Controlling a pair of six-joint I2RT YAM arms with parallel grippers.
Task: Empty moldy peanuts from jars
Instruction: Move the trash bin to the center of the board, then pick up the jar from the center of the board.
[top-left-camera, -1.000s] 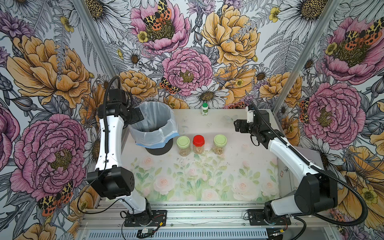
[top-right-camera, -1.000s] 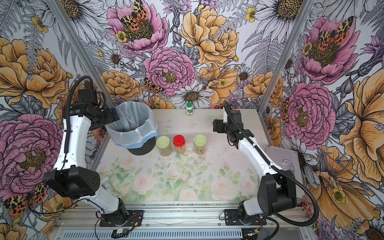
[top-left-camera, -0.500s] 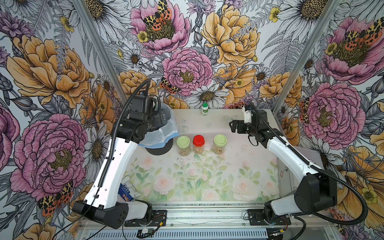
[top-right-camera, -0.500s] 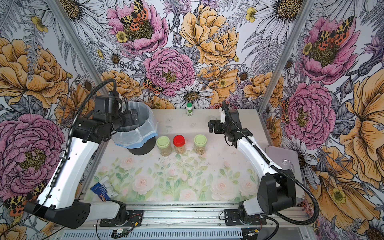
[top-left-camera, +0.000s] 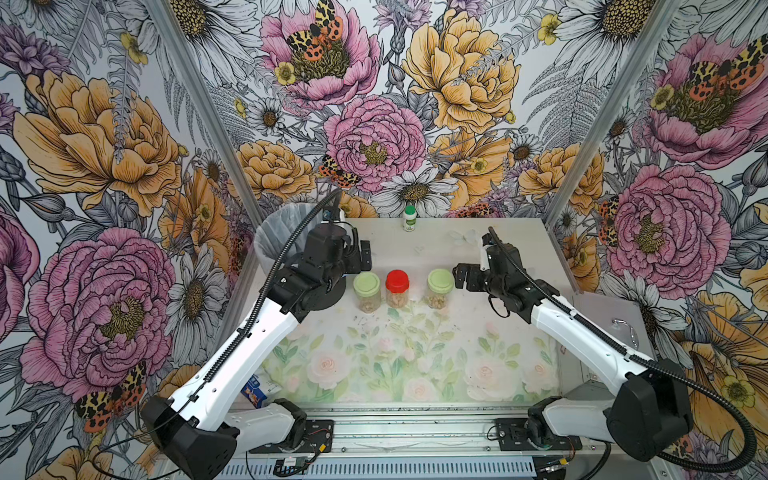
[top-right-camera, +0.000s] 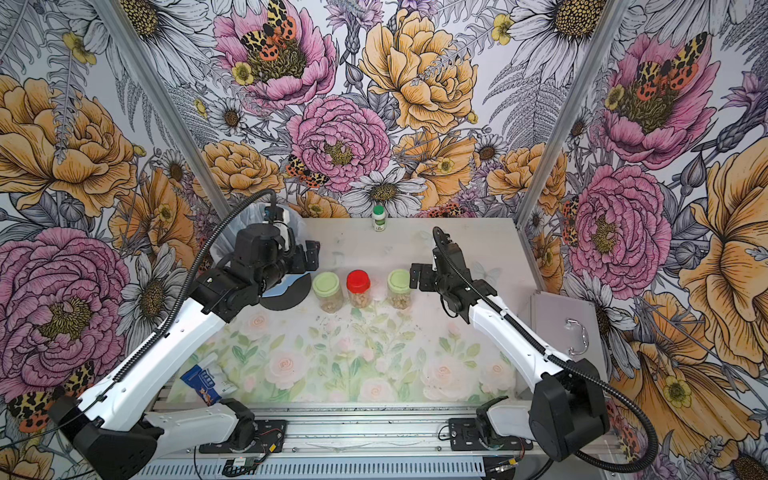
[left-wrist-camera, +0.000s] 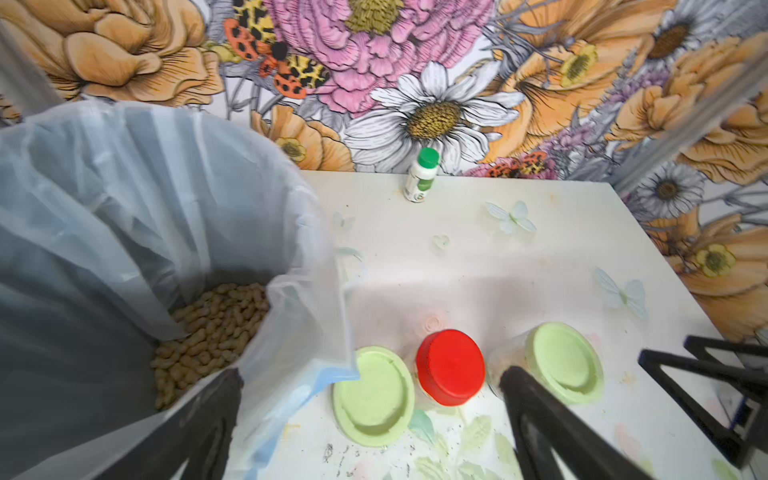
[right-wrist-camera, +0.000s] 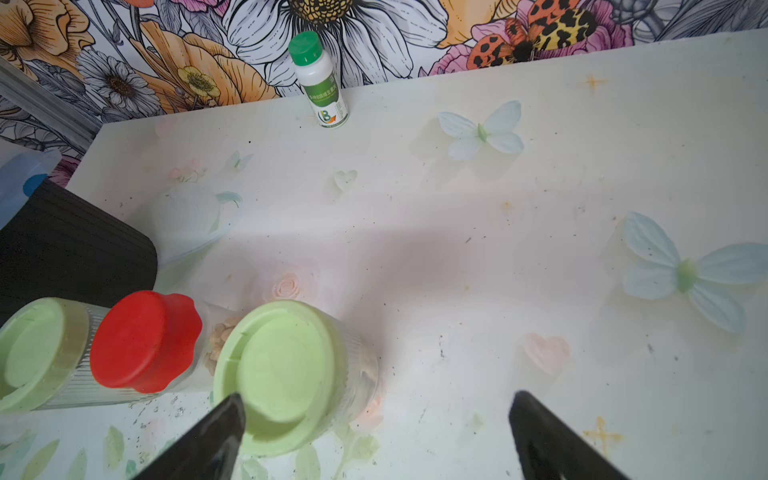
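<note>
Mid-desk (top-left-camera: 415, 253), in one row: three upright, lidded jars (top-left-camera: 397, 291), green, red, green, each part-filled with peanuts (right-wrist-camera: 218, 338). More peanuts lie heaped in the lined bin (left-wrist-camera: 124, 187) at the desk's left rear.

Left end effector (top-left-camera: 360, 257): jaws wide apart, empty, over the bin's edge, near the left jar (top-left-camera: 367, 286).

Right end effector (top-left-camera: 464, 276): jaws wide apart, empty, just beside the right jar (top-left-camera: 440, 286).

Bottle (top-left-camera: 409, 219): upright by the back wall.
</note>
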